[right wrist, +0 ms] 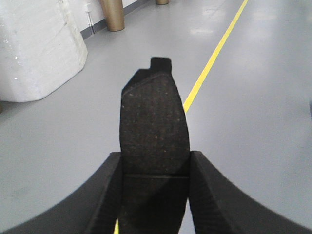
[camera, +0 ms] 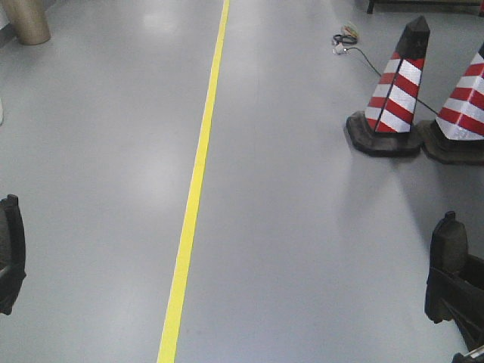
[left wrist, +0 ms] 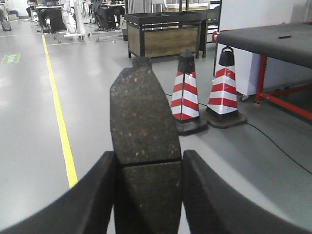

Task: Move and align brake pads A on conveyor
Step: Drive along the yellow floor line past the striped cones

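Each gripper carries one brake pad above the grey floor. In the left wrist view a dark-grey curved pad (left wrist: 144, 117) with a groove across its middle stands up between the fingers of my left gripper (left wrist: 147, 168), which is shut on it. The right wrist view shows the same: a pad (right wrist: 153, 126) with a small tab on top, clamped by my right gripper (right wrist: 155, 168). From the front view the left gripper (camera: 10, 253) shows at the left edge, and the right gripper (camera: 454, 291) with its pad (camera: 449, 242) at the right edge. The conveyor (left wrist: 265, 39), dark belt on a red frame, stands far right in the left wrist view.
Two red-and-white cones (camera: 395, 91) (camera: 465, 102) stand ahead on the right, with a black cable (camera: 359, 51) running to them. A yellow floor line (camera: 198, 178) runs forward. A wooden-sided crate (left wrist: 163, 34) is behind the cones. White wrapped bulk (right wrist: 36, 46) and a brown column (right wrist: 112, 14) lie beyond the right arm.
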Tool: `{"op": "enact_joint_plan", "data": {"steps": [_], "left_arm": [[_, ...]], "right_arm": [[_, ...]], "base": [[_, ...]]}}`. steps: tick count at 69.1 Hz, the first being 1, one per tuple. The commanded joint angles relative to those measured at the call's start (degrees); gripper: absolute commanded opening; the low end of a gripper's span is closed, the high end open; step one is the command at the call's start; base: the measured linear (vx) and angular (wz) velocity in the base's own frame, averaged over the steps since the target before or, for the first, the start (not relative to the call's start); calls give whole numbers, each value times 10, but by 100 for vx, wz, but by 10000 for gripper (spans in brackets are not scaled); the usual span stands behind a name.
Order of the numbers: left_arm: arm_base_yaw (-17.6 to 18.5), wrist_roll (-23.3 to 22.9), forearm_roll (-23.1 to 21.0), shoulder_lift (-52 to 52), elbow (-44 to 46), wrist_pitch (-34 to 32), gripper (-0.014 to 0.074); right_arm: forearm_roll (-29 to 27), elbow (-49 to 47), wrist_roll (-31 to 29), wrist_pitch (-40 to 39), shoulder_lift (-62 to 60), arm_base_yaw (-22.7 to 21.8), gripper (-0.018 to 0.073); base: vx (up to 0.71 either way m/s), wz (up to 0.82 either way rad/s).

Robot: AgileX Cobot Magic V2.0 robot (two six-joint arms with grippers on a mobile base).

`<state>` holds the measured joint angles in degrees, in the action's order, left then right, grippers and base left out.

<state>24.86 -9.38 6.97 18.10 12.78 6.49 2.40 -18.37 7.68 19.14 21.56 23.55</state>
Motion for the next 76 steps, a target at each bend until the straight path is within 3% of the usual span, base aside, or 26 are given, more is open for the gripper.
{"op": "enact_joint_plan", "data": {"steps": [1, 76], "left_arm": [[3, -1, 1, 3, 18, -58, 147], [3, -1, 1, 3, 18, -58, 147]], "right_arm": [[5, -18, -5, -53, 3, -1, 26], [5, -18, -5, -53, 3, -1, 26]], "base": [[72, -1], [63, -1]]}}
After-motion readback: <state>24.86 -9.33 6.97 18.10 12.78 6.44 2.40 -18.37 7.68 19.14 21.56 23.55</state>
